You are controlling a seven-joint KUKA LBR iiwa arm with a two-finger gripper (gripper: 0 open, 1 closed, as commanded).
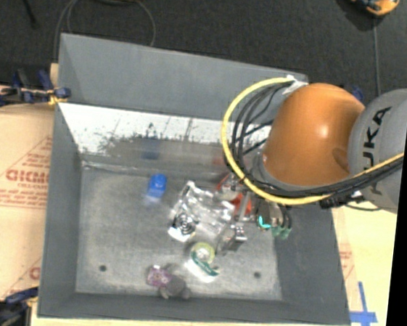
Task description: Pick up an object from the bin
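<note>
Jaws mostly hidden under orange cover (312, 134), spread or pressed can't tell; gripper (239, 225) sits at the clear shiny heap (196, 210). Heap lies just left of jaws, green-white ring (204, 257) below-left.

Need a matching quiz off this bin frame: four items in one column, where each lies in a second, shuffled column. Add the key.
Things
1. blue block
2. purple-grey lump
3. green-and-white round thing
4. clear shiny heap

Places
A. middle of the floor, beside the orange wrist cover
B. closest to the bin wall at the view's lower edge
C. left of the heap, toward the back wall
D. just below the heap in the view, at its edge

Pairs: 1-C, 2-B, 3-D, 4-A
</note>
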